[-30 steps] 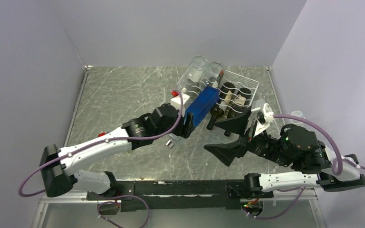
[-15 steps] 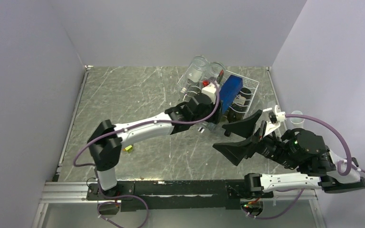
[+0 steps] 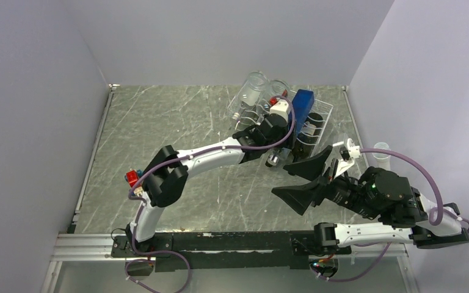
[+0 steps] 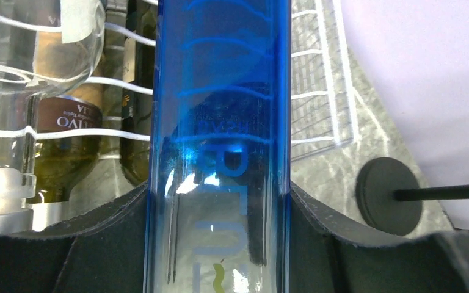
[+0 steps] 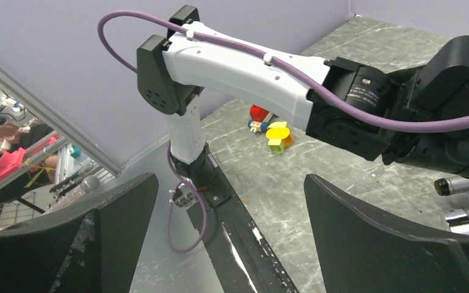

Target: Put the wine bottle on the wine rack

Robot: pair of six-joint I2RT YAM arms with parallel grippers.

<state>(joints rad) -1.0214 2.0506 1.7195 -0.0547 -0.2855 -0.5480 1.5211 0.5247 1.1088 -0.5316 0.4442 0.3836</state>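
Observation:
The wine bottle point(image 3: 303, 102) is blue glass with pale lettering, and my left gripper point(image 3: 289, 119) is shut on its body. It hangs over the white wire wine rack point(image 3: 325, 113) at the back right of the table. In the left wrist view the blue wine bottle point(image 4: 220, 122) fills the middle, with the left gripper point(image 4: 220, 198) pressing both its sides and rack wires point(image 4: 317, 73) behind it. I cannot tell whether the bottle touches the rack. My right gripper point(image 3: 306, 180) stands wide open and empty in front of the rack, as the right gripper point(image 5: 226, 183) also shows in its own view.
Dark bottles point(image 3: 306, 131) lie in the rack, and clear glass bottles point(image 3: 253, 88) lean at its left end. A clear cup point(image 3: 381, 152) stands at the far right. Small red and yellow toys point(image 5: 275, 137) lie near the left arm. A black disc on a thin rod point(image 4: 389, 195) sits beside the rack.
My left arm has carried the blue bottle from the rack's front left corner down and back over the rack. The right gripper drew back slightly and stays open.

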